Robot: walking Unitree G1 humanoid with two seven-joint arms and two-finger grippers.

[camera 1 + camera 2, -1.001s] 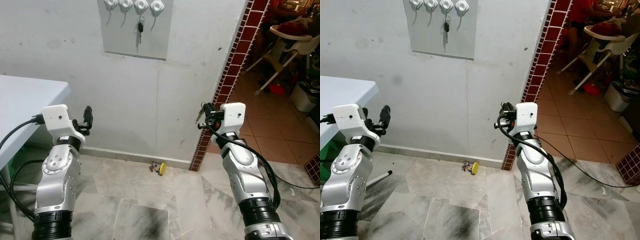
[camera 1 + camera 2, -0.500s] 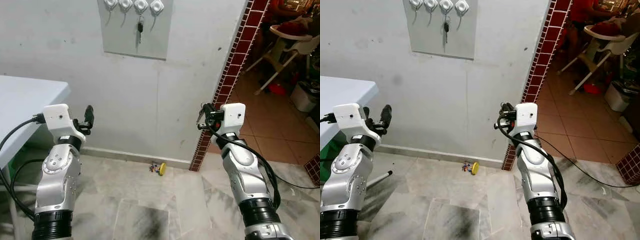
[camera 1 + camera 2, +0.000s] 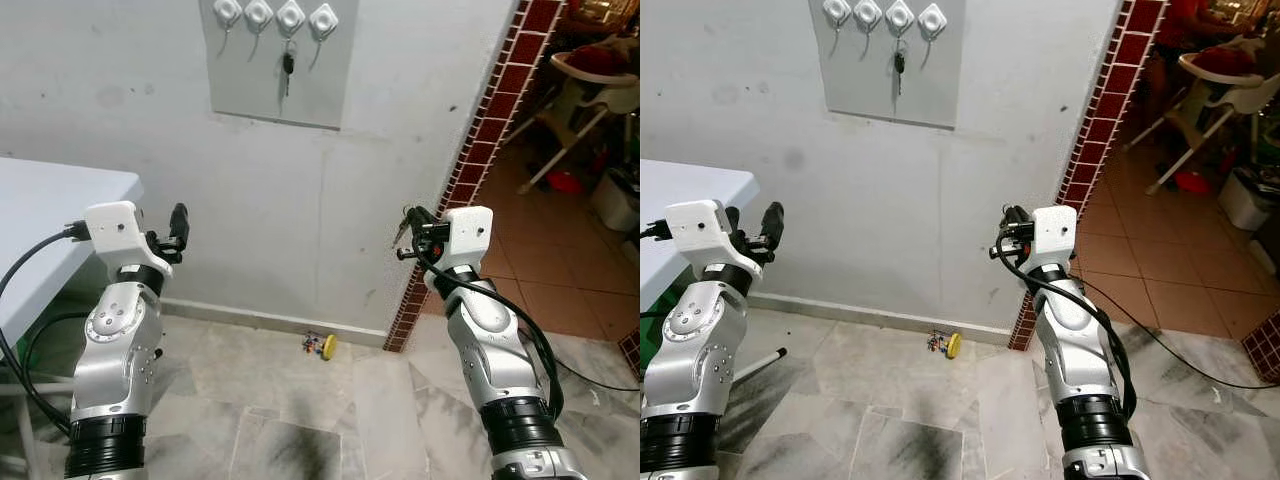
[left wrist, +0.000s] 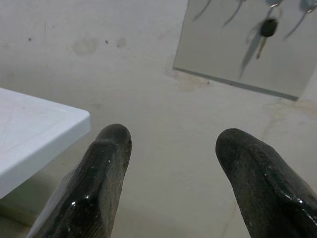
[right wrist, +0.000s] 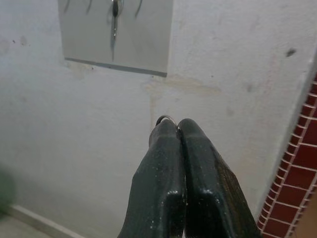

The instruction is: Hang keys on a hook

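Keyring (image 5: pixel 167 119) (apparently) pinched — right end effector (image 5: pixel 177 130)

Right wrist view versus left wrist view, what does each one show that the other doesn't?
The right wrist view alone shows the right gripper with jaws pressed shut on a thin silver key ring, and red brick tiling.

The left wrist view alone shows the left gripper with jaws apart and nothing between them, and the corner of a white table.

Both show the grey wall panel with a black-headed key hanging on a hook.
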